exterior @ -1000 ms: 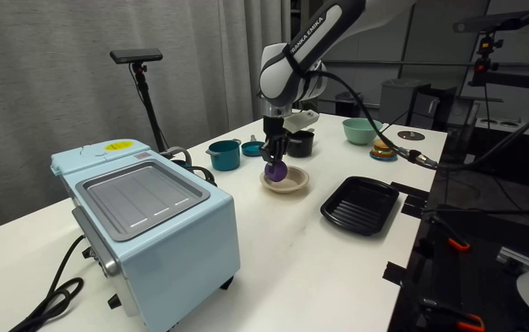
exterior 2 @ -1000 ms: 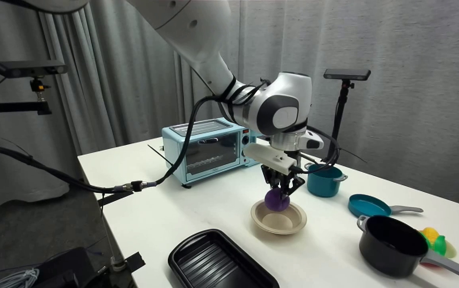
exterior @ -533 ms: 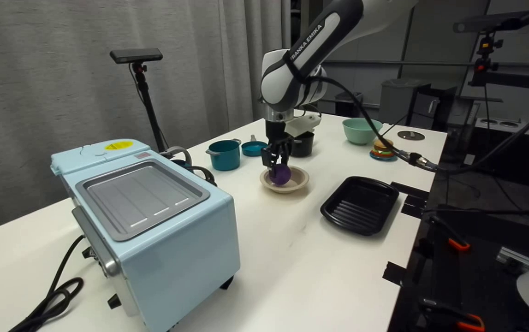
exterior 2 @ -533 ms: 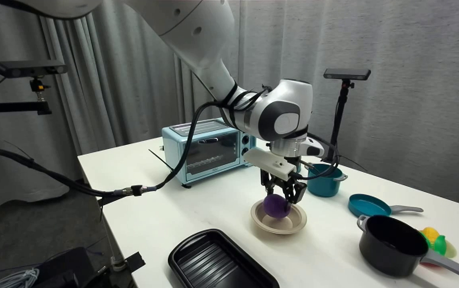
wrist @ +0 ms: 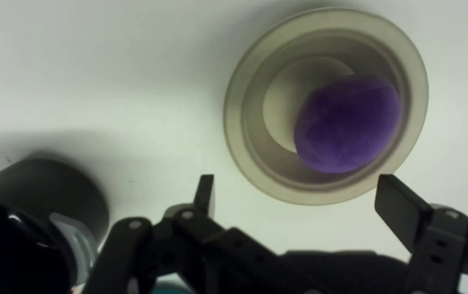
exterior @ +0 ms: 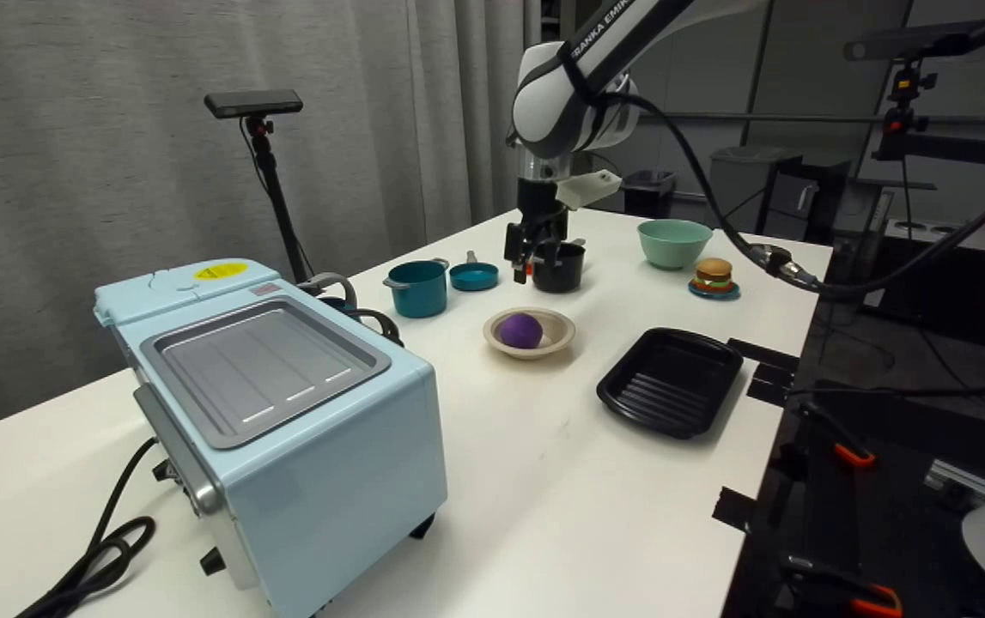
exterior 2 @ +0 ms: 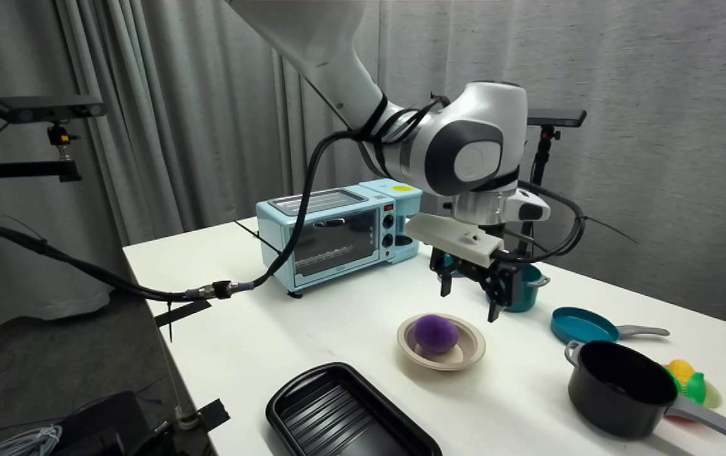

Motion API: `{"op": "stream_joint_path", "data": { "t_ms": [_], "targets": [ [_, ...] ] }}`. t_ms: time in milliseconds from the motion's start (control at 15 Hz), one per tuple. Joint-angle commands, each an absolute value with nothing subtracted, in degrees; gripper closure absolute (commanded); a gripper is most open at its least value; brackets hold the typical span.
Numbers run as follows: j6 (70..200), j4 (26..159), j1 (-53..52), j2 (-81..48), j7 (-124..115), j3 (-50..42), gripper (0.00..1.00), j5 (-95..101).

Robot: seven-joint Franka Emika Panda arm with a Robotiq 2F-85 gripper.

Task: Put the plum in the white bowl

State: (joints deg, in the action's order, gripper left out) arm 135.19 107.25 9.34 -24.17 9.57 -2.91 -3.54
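The plum (exterior: 520,331), round and purple, lies inside the white bowl (exterior: 559,333) in both exterior views. From the wrist, the plum (wrist: 348,124) rests against one side of the bowl's inner wall, and the whole bowl rim (wrist: 234,114) shows around it. My gripper (exterior 2: 469,306) hangs above the table, higher than the bowl and off toward the pots, touching neither plum nor bowl. Its fingers are spread wide with nothing between them; in the wrist view the gripper (wrist: 296,179) has a fingertip overlapping the near rim only by line of sight.
A black tray (exterior 2: 353,411) lies near the bowl. Close to the gripper stand a black pot (exterior 2: 619,389), a teal pot (exterior: 420,289) and a teal pan (exterior 2: 584,326). Farther off are a green bowl (exterior: 672,245), a toy burger (exterior: 713,275) and a blue toaster oven (exterior 2: 337,237).
The gripper, earlier around the plum at the bowl, has opened and let it go. It has risen and shifted toward the black pot, while the plum stays in the bowl.
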Motion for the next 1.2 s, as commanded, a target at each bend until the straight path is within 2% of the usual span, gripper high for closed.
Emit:
{"op": "stream_joint_path", "data": {
  "t_ms": [0,1133],
  "targets": [
    [134.8,111.1,11.7,-18.2,13.4,-3.0,0.00,-5.3],
    [135.1,109.2,10.9,-20.6,11.7,-3.5,0.00,-4.2]
  ]
}}
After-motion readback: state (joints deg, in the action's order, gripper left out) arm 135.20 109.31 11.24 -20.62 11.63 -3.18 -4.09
